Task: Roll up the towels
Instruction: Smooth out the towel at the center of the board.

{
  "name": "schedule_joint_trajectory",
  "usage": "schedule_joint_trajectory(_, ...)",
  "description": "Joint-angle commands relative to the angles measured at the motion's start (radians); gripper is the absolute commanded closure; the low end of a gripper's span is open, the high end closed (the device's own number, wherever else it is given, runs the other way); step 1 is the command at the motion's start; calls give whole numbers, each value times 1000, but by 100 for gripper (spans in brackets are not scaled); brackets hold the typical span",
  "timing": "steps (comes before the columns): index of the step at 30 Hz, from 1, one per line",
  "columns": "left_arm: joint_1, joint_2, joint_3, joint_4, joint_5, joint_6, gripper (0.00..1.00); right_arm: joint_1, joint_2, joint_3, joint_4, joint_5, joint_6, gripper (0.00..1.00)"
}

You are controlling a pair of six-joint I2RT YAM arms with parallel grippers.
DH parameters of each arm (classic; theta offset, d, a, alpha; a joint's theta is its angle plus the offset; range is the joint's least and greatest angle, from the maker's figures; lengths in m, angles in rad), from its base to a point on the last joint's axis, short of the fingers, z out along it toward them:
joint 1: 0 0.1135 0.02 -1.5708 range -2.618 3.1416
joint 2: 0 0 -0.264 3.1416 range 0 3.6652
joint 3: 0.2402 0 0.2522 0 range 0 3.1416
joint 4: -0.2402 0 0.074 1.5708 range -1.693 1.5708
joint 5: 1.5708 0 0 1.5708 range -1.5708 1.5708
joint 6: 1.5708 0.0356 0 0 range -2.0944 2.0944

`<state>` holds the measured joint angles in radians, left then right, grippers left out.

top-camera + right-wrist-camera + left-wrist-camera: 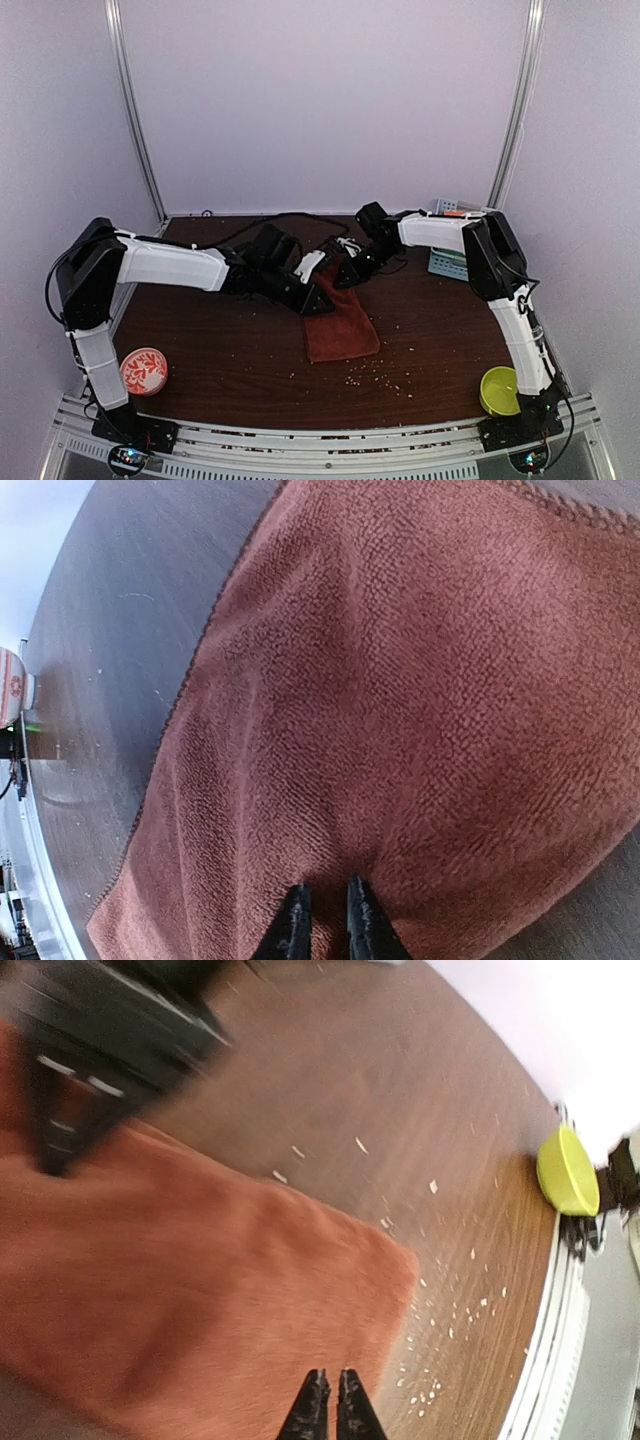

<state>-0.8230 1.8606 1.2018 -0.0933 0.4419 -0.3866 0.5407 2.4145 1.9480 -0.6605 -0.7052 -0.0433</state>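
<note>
The rust-red towel (pixel 342 330) lies spread on the dark wood table, running from the middle toward the front. Both grippers are over it. My left gripper (pixel 318 298) is over the towel's middle, by its left edge; in the left wrist view (pixel 331 1378) its jaws are shut with only a thin slit, tips right over the towel (pixel 200 1290). My right gripper (pixel 350 272) is at the far right part; in the right wrist view (pixel 328 892) its jaws pinch a fold of the towel (pixel 420 700). The green towel is out of view.
A yellow-green bowl (pixel 498 390) sits at the front right and a red-and-white patterned bowl (pixel 144 370) at the front left. A teal basket (pixel 450 262) stands at the back right. White crumbs (pixel 385 372) are scattered in front of the towel.
</note>
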Motion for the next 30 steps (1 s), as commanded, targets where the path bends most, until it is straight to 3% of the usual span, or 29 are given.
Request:
schedule_joint_trajectory(1, -69, 103, -13, 56, 32, -6, 97, -7, -6, -3, 0, 120, 32, 86)
schedule_joint_trajectory(9, -104, 105, -188, 139, 28, -50, 99, -15, -69, -113, 47, 270, 64, 82)
schedule_joint_trajectory(14, -121, 106, -213, 143, 21, -55, 99, -2, -129, -186, 65, 330, 86, 76)
schedule_joint_trajectory(18, -135, 69, -183, 131, -4, -16, 98, 0, -160, -157, 57, 200, 44, 74)
schedule_joint_trajectory(23, -140, -51, -42, 11, -173, 137, 89, -12, -318, -88, 54, 106, -44, 69)
schedule_joint_trajectory(28, -143, -194, 90, -125, -384, 303, 82, -43, -581, -123, 106, 168, -113, 59)
schedule_joint_trajectory(29, -143, -218, 102, -130, -434, 331, 75, -45, -632, -135, 115, 200, -141, 56)
schedule_joint_trajectory(30, -143, -240, 109, -132, -487, 364, 62, -47, -679, -160, 133, 247, -165, 52)
